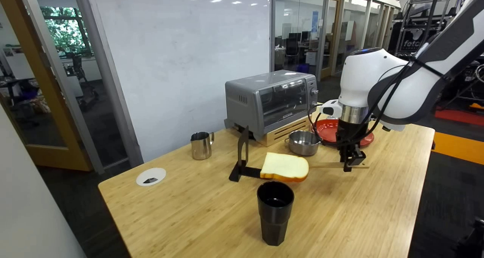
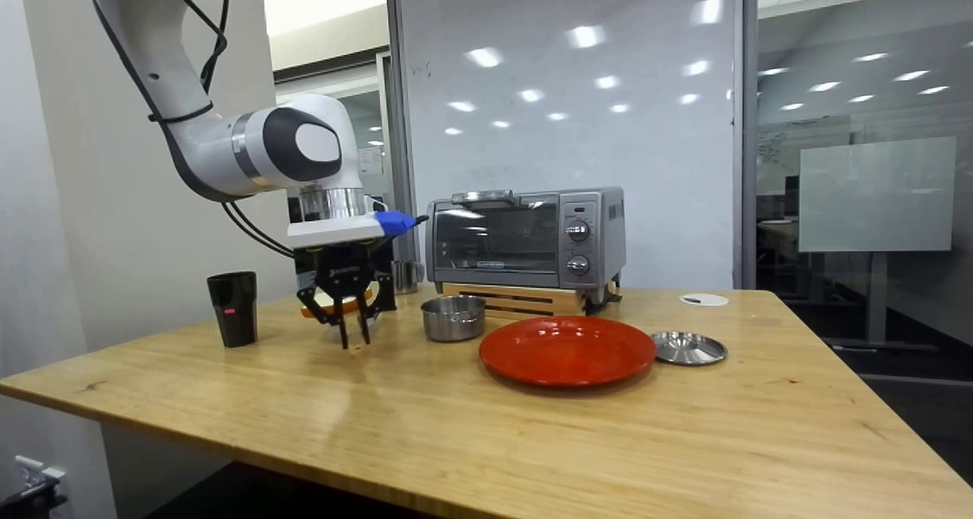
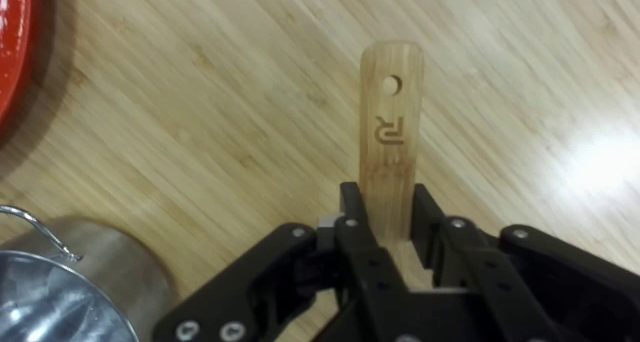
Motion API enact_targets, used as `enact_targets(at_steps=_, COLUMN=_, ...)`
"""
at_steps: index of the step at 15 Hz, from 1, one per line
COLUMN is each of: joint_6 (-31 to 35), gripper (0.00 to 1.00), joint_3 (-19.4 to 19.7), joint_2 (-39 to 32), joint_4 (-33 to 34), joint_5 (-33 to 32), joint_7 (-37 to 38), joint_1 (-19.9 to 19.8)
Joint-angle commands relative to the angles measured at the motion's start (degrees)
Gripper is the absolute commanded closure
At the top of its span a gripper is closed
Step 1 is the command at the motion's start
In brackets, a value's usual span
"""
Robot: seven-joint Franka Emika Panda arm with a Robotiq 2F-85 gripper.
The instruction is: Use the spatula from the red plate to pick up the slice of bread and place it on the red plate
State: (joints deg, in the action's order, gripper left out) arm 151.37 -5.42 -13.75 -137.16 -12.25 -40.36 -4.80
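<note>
Since your gripper [image 3: 386,197] has its fingers clamped on the spatula [image 3: 392,106], the wrist view gives you a good look at it: light tan wood, rounded end, one hole, brown lettering. In an exterior view the handle runs toward the slice of bread [image 1: 285,166], pale cream-yellow with a golden-brown crust, right by a black stand [image 1: 240,166]; the spatula's far end is hidden, so can't tell you if they touch. Your red plate [image 2: 566,352], round and shiny, sits near the metal bowl [image 2: 454,323]. You've got a pale wood table [image 1: 340,212], streaky grain, with a glossy whiteboard [image 2: 562,154] behind, glass-walled rooms [image 1: 298,20] beside that and dark floor [image 1: 450,197]. Head count for you: one spatula, one slice of bread, one red plate, one metal bowl, one black stand, one toaster oven [image 2: 524,238], one black cup [image 1: 275,216], one steel pitcher [image 1: 201,147], one metal lid [image 2: 688,349], one white disc [image 1: 151,173].
</note>
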Motion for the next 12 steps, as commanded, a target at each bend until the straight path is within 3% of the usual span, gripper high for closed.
enact_targets(at_steps=1, joint_6=2.46, gripper=0.93, joint_3=1.01, joint_2=3.81, joint_4=-4.54, joint_5=2.12, joint_7=-2.98, joint_1=-1.43)
enact_targets(at_steps=12, joint_6=3.97, gripper=0.93, joint_3=5.27, joint_2=9.94, joint_4=-11.66, joint_5=3.14, joint_7=-4.38, joint_1=-1.98)
